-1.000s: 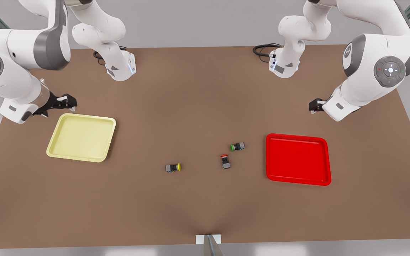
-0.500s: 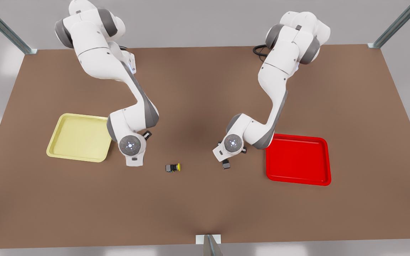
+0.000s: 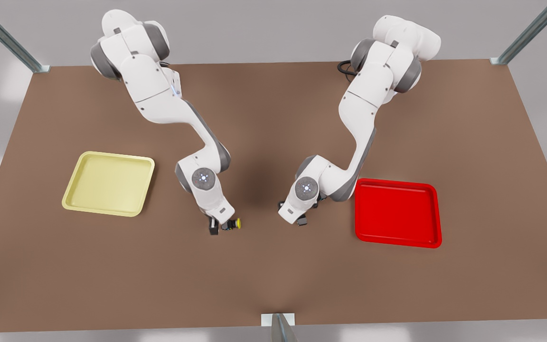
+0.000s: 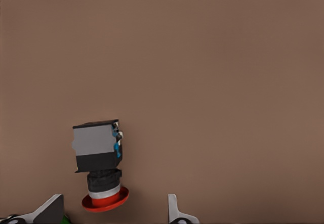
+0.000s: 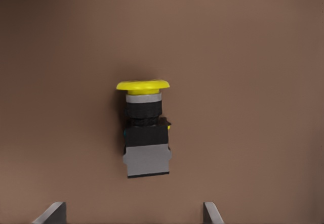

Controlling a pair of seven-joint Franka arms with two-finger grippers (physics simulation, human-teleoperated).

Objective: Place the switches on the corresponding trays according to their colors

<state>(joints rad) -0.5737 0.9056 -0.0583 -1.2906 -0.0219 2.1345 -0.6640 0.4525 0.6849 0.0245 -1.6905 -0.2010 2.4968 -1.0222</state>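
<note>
Matte brown table (image 3: 273,280), blocky round-capped switches (image 5: 145,133)

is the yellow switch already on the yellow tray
No, the yellow switch lies on the bare table, well apart from the yellow tray.

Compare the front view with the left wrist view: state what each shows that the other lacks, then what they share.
Only the front view shows the yellow tray, the red tray, the yellow-capped switch under the right hand, and both arms. Only the left wrist view shows the red-capped switch whole, lying on its side, with the left hand open, its fingertips either side of the cap. Both show the brown table.
</note>
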